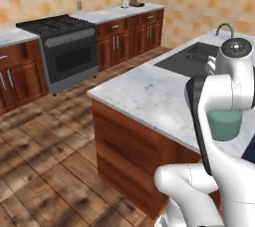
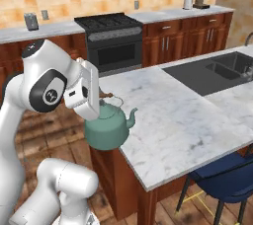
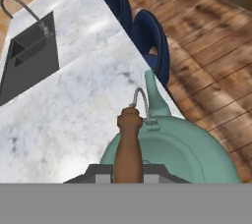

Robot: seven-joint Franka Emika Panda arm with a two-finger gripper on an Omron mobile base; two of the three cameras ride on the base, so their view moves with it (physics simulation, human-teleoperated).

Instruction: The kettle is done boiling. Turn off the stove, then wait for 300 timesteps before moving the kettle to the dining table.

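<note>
Right base view: gripper (image 2: 97, 101) carries the kettle (image 2: 109, 128) at the near corner of the dining table (image 2: 183, 120).
Fingers are pinched narrow on the kettle's brown handle (image 3: 129, 144), spout toward the sink (image 2: 217, 71); the stove (image 2: 111, 36) stands far behind against the wall.

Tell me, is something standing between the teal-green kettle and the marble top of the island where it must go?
Nothing visible does. The rounded teal-green kettle hangs from the gripper by its handle at the corner of the white-grey marble island, and the marble beside it is bare; the dark sink lies farther along.
</note>
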